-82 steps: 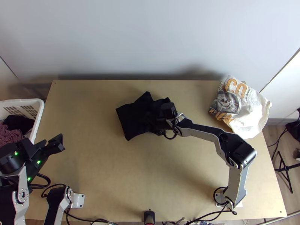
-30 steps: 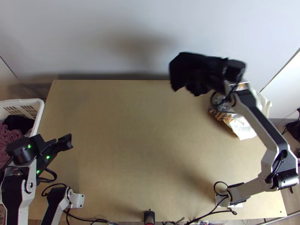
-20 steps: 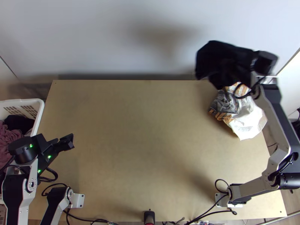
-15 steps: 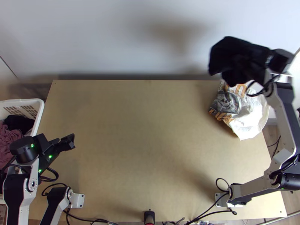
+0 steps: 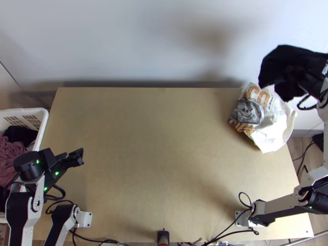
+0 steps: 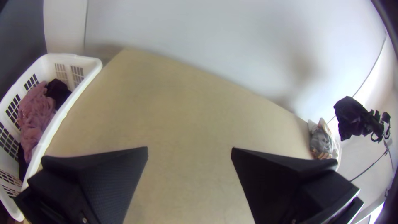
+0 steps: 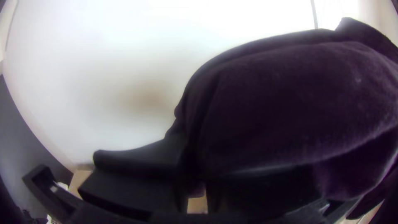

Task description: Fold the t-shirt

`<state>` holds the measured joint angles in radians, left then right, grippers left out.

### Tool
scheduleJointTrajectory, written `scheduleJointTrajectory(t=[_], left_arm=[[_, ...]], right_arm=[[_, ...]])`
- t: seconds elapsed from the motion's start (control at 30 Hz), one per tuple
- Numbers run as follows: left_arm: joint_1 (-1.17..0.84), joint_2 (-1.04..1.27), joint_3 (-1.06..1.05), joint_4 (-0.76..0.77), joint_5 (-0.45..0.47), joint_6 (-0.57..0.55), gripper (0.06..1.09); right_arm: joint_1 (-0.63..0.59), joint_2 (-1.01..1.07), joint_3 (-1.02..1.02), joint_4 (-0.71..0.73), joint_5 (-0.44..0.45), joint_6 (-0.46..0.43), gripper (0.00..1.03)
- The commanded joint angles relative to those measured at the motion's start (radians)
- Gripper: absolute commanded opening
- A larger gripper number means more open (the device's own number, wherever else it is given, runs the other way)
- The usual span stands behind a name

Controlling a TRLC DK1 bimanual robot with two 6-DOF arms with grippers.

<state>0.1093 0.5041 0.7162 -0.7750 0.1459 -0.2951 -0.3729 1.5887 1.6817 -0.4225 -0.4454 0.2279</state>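
Note:
In the top view my right gripper [image 5: 305, 80] is up at the far right, shut on the dark t-shirt [image 5: 283, 65], which hangs folded up and bunched off the table beyond the bag. The right wrist view has the t-shirt [image 7: 290, 108] draped over my right gripper [image 7: 195, 178], covering much of the fingers. My left gripper [image 5: 77, 158] stands above the table's left side, near the basket. Seen from its wrist, my left gripper [image 6: 189, 153] has its fingers wide apart with nothing between them.
A white plastic basket [image 5: 41, 123] holding pink and dark cloths [image 5: 11, 153] stands at the table's left edge. A crumpled white printed bag [image 5: 276, 127] lies at the table's back right corner. Bare wood [image 5: 156, 156] spans the middle.
The right gripper has lifted the t-shirt from the table's middle and carried it right, past the bag. My left gripper has shifted slightly to the right.

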Motion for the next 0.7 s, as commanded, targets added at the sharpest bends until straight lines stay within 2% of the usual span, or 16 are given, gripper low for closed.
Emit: scheduleJointTrajectory(t=[0.0, 0.1, 0.2, 0.43, 0.57, 0.67], left_arm=[[0.001, -0.018, -0.009, -0.007, 0.003, 0.019, 1.03], [0.001, -0.022, -0.009, -0.010, 0.003, 0.030, 1.03], [0.001, -0.024, -0.014, -0.013, 0.003, 0.040, 1.03], [0.015, -0.033, -0.038, -0.020, 0.003, 0.068, 1.03], [0.016, -0.052, -0.038, -0.029, 0.003, 0.068, 1.03], [0.018, -0.068, -0.023, -0.041, 0.003, 0.068, 1.03]], right_arm=[[-0.087, -0.058, -0.169, -0.013, -0.004, -0.114, 0.03], [-0.090, -0.121, -0.301, 0.025, -0.003, -0.136, 0.03], [-0.092, -0.165, -0.462, 0.151, -0.001, -0.139, 0.03], [-0.064, -0.180, -0.648, 0.188, 0.001, -0.147, 0.03], [-0.009, -0.184, -0.729, 0.192, 0.025, -0.136, 0.03], [0.022, -0.191, -0.812, 0.295, 0.040, -0.081, 0.03]])
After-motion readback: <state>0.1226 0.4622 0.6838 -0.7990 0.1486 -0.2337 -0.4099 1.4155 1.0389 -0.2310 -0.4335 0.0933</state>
